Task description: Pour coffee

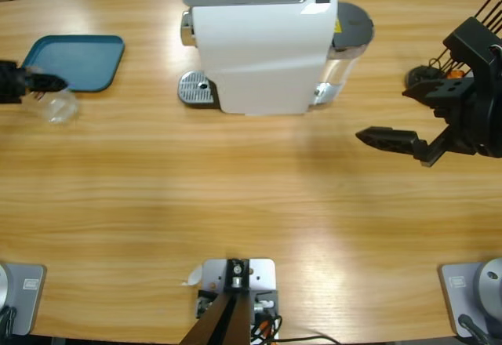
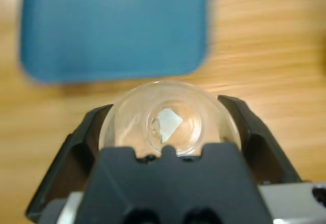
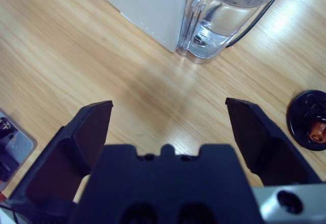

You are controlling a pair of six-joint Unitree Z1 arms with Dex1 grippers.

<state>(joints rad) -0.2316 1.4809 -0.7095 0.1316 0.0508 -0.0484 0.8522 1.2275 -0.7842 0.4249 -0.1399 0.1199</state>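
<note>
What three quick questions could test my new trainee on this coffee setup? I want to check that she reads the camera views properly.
1. True or false: the left tool has a clear glass cup between its jaws.
2. What is beside the cup on the table? A) a blue tray B) a red bowl C) a kettle
3. Fill in: the right tool is ____, with bare table between its jaws, facing the white coffee machine.

Key: 1 true; 2 A; 3 open.

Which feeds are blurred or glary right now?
Left wrist view: the teal plastic tray is out of focus, the clear glass cup fairly sharp. High view: soft glare patches on the wooden table. Right wrist view: sharp, with reflections on the transparent water tank.
</note>
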